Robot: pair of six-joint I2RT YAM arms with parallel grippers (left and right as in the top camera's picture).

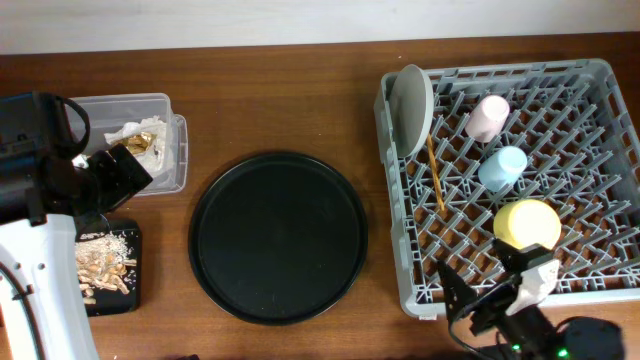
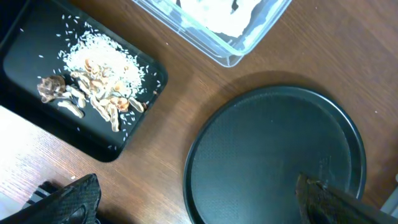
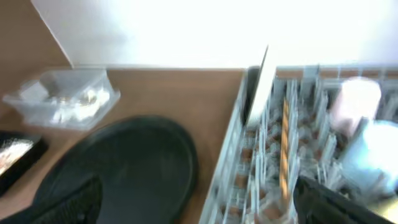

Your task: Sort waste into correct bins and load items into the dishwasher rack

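**Both my left hand point(image 2: 196, 182) and right hand point(image 3: 198, 184) spread, nothing held**

My left hand hung over the left end of the table point(image 1: 300, 100) with its fingers wide apart and nothing between them, near the clear tub point(image 1: 170, 105) and the shallow black tray point(image 1: 135, 295). My right hand was just as open and just as empty, high above the near edge of the dishwasher rack point(image 1: 600, 75), close to the yellow dish point(image 1: 527, 224).

The rack was a big grey crate of lattice and pegs at the right of the table. The pale grey plate point(image 1: 412, 105) stood on edge against its left wall. The wooden chopsticks point(image 1: 435, 175) lay along the lattice just beside the plate. The pink cup point(image 1: 488, 117) sat among the pegs toward the far side, the light blue cup point(image 1: 502, 167) nearer to me, and the yellow dish nearest, showing a smooth rounded face.

Crumpled white paper point(image 1: 125, 133) and a bit of gold foil point(image 1: 143, 142) lay inside the clear tub. White rice point(image 2: 99, 53) was scattered in the shallow black tray, with brownish scraps point(image 2: 93, 93) heaped on and beside it. The round black serving tray point(image 1: 278, 237) lay between the bins and the rack.
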